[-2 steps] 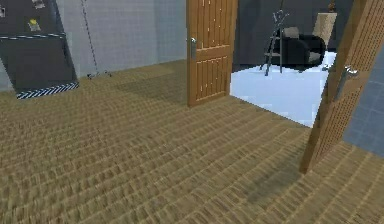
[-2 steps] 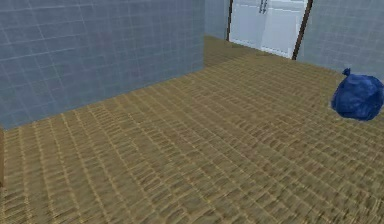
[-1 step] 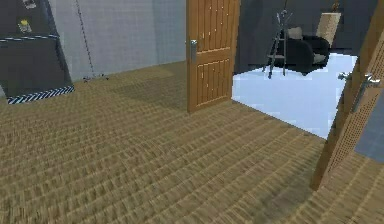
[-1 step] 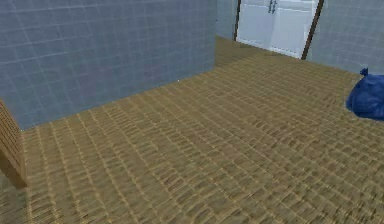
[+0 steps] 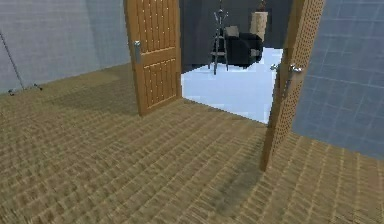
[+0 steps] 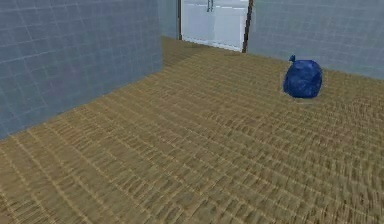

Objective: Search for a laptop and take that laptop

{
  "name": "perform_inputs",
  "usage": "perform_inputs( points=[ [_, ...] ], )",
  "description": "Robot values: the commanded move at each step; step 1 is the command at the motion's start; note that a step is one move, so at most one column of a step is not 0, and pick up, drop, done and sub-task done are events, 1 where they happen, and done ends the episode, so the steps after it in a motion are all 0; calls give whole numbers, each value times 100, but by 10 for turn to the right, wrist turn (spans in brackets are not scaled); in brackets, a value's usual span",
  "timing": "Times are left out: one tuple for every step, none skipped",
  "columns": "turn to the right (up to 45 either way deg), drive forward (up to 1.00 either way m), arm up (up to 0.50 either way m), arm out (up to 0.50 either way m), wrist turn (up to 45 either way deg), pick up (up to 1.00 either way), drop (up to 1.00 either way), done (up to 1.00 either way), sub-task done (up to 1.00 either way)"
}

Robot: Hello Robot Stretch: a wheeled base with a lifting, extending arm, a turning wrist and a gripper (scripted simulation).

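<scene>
A home: panelled wooden door (image 5: 158, 60), wood floor (image 5: 120, 160), dark armchair (image 5: 245, 50) beyond the doorway.

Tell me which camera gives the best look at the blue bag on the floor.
The arm side view: the blue bag sits whole on the wood floor toward the upper right, with nothing in front of it. The forward view looks elsewhere, past the open wooden door into another room.

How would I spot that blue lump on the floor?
Look along the brown patterned floor toward the white doors at the far wall. Right of them and nearer sits a rounded dark blue bag, pointed on top, the one blue thing on the brown.
</scene>
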Motion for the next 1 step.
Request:
perform_inputs(
  points=[
    [0, 100, 0, 0, 0, 0, 0, 0, 0]
  ],
)
